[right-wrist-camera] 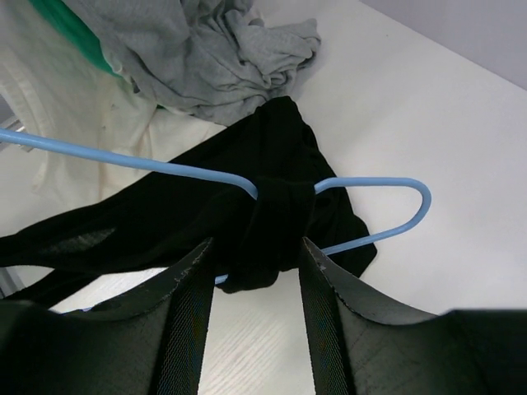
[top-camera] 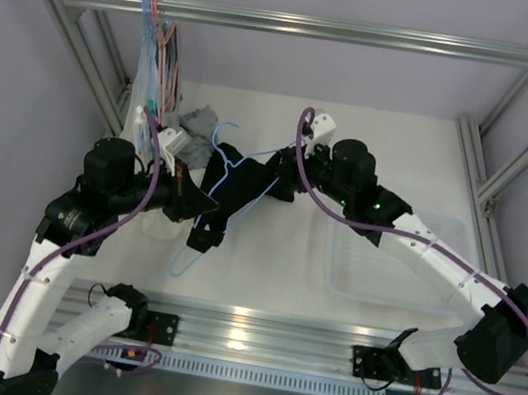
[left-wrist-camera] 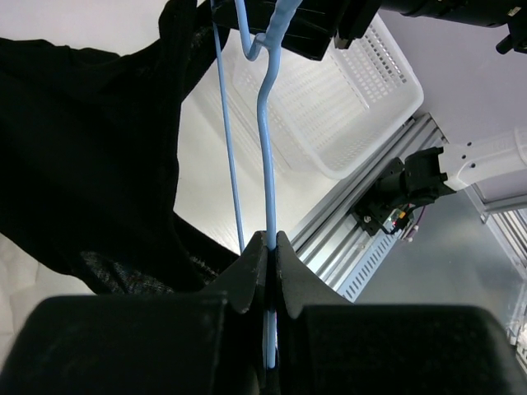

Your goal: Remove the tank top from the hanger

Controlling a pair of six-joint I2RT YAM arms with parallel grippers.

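clamping the thin light-blue wire hanger (left-wrist-camera: pixel 265 148) tight between its jaws, the left gripper (left-wrist-camera: pixel 270 247) holds it off the table, while the right gripper (right-wrist-camera: pixel 256 247) stands partly open, fingers straddling a bunched strap of the black fabric tank top (right-wrist-camera: pixel 165 218). the garment is draped on the hanger with that strap wrapped round one end, so removal looks barely begun and the strap has yet to slide off.
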